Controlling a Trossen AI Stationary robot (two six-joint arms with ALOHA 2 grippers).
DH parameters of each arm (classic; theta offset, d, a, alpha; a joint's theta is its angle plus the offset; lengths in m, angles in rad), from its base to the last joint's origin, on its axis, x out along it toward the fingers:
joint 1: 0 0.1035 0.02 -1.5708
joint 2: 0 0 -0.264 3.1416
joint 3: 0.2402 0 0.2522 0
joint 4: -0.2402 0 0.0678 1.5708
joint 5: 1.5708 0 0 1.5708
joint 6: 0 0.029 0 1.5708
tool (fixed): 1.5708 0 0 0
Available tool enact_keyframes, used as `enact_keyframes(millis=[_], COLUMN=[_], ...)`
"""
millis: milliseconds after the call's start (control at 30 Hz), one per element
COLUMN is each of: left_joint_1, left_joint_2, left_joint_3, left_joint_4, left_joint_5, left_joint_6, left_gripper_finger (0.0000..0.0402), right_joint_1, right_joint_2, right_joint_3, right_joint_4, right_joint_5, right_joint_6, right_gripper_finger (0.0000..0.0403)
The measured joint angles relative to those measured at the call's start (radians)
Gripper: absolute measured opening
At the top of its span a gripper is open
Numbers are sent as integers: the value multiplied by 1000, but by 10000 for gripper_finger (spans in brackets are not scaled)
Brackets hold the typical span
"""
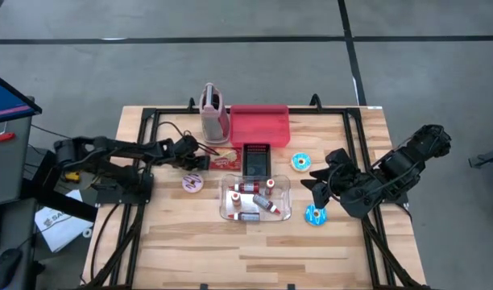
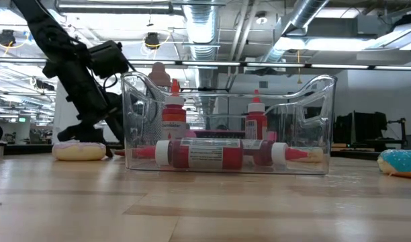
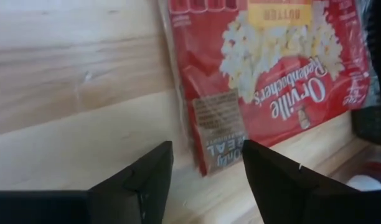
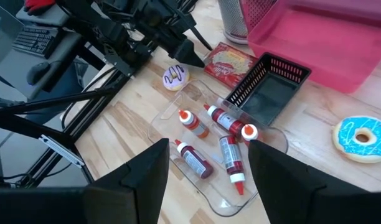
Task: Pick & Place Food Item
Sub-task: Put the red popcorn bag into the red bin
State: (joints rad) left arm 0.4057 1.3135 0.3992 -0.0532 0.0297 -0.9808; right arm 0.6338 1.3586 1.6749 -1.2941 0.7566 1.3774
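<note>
A red popcorn packet (image 1: 227,161) lies flat on the wooden table, next to a black basket (image 1: 256,159). My left gripper (image 1: 205,163) is open just left of the packet. In the left wrist view its fingers (image 3: 207,146) stand on either side of the packet's near corner (image 3: 218,146), and I see no touch. My right gripper (image 1: 317,187) is open and empty, held above the table at the right, between two blue-iced donuts (image 1: 301,161) (image 1: 315,215). A white-iced donut (image 1: 192,184) lies near the left gripper.
A clear tray (image 1: 282,184) with several red sauce bottles stands at the table's middle, in front of the basket. A red bin (image 1: 260,125) and a pink mesh container (image 1: 214,113) stand at the far edge. Bare wood lies along the near edge.
</note>
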Motion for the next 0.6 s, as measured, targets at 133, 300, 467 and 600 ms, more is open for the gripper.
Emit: enact_keyframes(millis=[133,300,467,600], left_joint_1=[10,10,9,9], left_joint_2=[4,23,9,-32], left_joint_3=[-2,-2,-2,-2], left_joint_4=[16,16,35,72], left_joint_5=[1,5,30,29], left_joint_6=[0,1,15,14], left_gripper_finger=[159,85,9,1], right_joint_1=[8,8,8,8], right_joint_2=[0,0,0,0], right_joint_3=[0,0,0,0], right_joint_4=[0,0,0,0], right_joint_5=[-3,-3,-3,-3], right_joint_6=[10,11,11,12], right_gripper_finger=[212,212,212,212])
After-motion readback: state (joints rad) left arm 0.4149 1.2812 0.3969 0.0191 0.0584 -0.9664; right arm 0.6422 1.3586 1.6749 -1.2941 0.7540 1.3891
